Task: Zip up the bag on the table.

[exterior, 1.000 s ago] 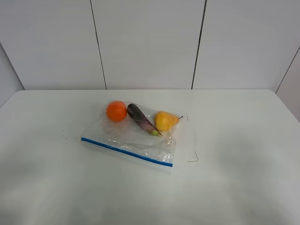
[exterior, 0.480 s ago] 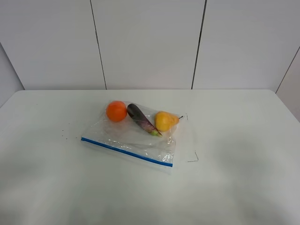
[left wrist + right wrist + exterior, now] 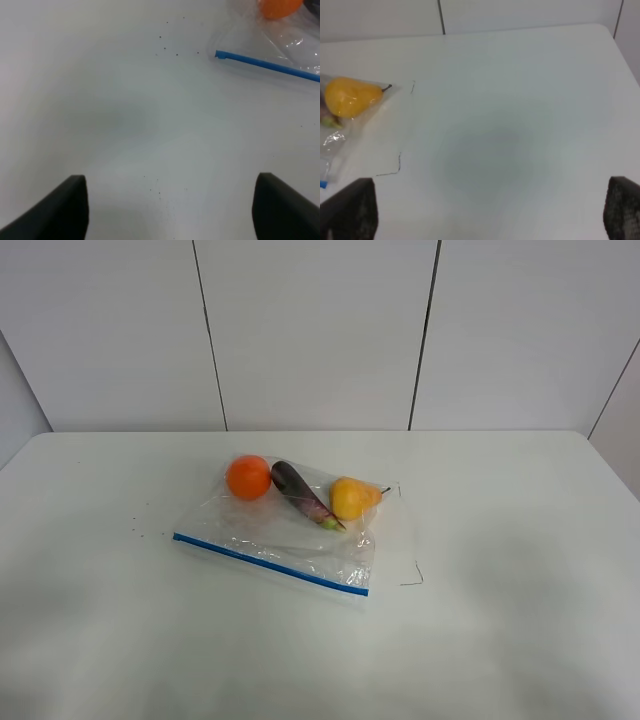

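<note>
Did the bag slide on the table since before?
No. In the high view the bag lies in the same spot, its blue strip just as near the pencil mark on the table.

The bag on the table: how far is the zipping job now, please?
Done: nothing that shows. The bag lies flat on the table with the orange, eggplant and pear inside. In hand: nothing; the left tool and right tool are open over bare table, away from the bag. Left: reach the blue zipper strip and close it; whether it is sealed cannot be told.
</note>
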Robot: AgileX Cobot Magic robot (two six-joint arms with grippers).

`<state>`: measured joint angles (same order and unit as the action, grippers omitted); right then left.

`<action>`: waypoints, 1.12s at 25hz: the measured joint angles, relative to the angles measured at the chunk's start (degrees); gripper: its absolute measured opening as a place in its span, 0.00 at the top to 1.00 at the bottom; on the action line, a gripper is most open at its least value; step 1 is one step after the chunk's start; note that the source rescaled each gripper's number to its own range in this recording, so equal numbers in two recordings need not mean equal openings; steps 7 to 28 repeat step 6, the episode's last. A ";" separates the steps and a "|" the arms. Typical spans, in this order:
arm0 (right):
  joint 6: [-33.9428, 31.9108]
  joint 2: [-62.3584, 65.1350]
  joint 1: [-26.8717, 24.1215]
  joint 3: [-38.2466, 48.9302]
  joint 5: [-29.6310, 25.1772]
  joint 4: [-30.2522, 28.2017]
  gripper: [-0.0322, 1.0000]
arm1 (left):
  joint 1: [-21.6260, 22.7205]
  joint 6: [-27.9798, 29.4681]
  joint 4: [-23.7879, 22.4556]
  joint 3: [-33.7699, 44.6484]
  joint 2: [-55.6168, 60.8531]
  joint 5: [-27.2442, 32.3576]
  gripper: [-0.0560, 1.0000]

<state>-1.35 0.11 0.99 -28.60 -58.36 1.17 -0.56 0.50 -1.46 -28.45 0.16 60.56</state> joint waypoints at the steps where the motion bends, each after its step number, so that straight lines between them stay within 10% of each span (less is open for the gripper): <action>1: 0.00 0.00 0.00 0.00 0.00 0.00 0.00 | 0.00 0.00 0.00 0.00 0.00 0.00 0.12; 28: 0.00 0.00 0.00 0.00 0.00 0.00 0.00 | 0.00 0.00 0.00 0.00 0.00 0.00 0.12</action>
